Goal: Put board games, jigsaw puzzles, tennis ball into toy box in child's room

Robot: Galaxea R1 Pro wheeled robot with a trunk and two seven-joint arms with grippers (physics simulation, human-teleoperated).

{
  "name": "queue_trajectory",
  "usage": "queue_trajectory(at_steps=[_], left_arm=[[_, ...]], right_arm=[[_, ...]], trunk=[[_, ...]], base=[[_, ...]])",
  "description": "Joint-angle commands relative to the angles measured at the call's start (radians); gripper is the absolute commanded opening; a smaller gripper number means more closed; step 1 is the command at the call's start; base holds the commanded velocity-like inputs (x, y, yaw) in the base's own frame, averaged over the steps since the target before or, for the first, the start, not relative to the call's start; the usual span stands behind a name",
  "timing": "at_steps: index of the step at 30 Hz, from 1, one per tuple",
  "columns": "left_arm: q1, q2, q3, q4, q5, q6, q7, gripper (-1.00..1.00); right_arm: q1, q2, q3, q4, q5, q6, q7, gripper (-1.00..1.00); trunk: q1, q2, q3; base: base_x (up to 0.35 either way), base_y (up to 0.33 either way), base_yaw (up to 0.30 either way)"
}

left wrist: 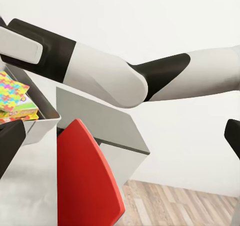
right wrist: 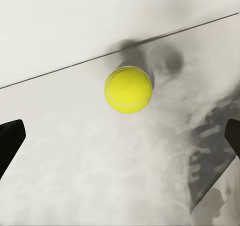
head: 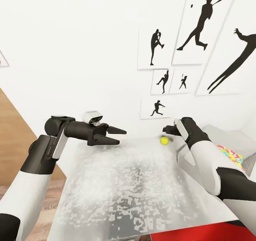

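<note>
The tennis ball lies on the pale grey counter, near its far edge and close to the white wall. In the right wrist view the ball is seen between the two dark fingertips, which stand far apart at both sides of the picture, so the right hand is open; it hovers just above and beside the ball, not touching it. To the right of this arm is the toy box, a pale grey tray, and inside it a jigsaw puzzle with bright green, yellow and red pieces is visible. The left wrist view shows the same puzzle lying in the tray, next to a red rounded object whose kind I cannot tell. The left hand is held over the left far part of the counter, its two pointed fingers wide apart and holding nothing. On the wall hang black silhouette pictures of baseball players.
</note>
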Motion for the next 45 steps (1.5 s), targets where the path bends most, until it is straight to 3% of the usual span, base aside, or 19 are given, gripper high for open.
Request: queue_trajectory(at_steps=[1, 27, 33, 40, 44, 45], left_arm=[[-0.001, 0.001, -0.001, 0.0, 0.001, 0.011, -0.003, 1.0], [-0.002, 0.0, 0.001, 0.0, 0.001, 0.011, -0.003, 1.0], [-0.005, -0.013, -0.002, -0.003, 0.002, 0.011, -0.003, 1.0], [-0.006, -0.083, -0.014, -0.009, 0.001, 0.011, -0.003, 1.0], [-0.006, -0.144, -0.019, -0.009, -0.002, 0.011, 0.03, 1.0], [-0.006, -0.171, -0.021, -0.009, -0.006, 0.011, 0.055, 1.0]], right_arm=[[-0.001, 0.0, -0.001, -0.004, -0.011, 0.003, -0.008, 1.0], [-0.001, 0.001, -0.001, -0.064, -0.009, 0.005, -0.009, 1.0], [-0.004, 0.002, -0.001, -0.067, -0.009, 0.004, -0.01, 1.0], [-0.023, 0.002, 0.0, -0.066, -0.009, 0.003, -0.01, 1.0], [-0.025, 0.003, 0.0, -0.066, -0.009, 0.002, -0.01, 1.0], [-0.025, 0.003, 0.0, -0.066, -0.009, 0.002, -0.01, 1.0]], trunk=[[0.001, -0.002, -0.004], [0.001, -0.002, -0.009], [0.001, -0.002, -0.017], [0.001, -0.002, -0.028], [0.001, -0.002, -0.034], [0.001, -0.002, -0.036]], base=[[0.0, 0.0, 0.0], [0.0, 0.0, 0.0], [0.0, 0.0, 0.0], [0.0, 0.0, 0.0], [0.0, 0.0, 0.0], [0.0, 0.0, 0.0]])
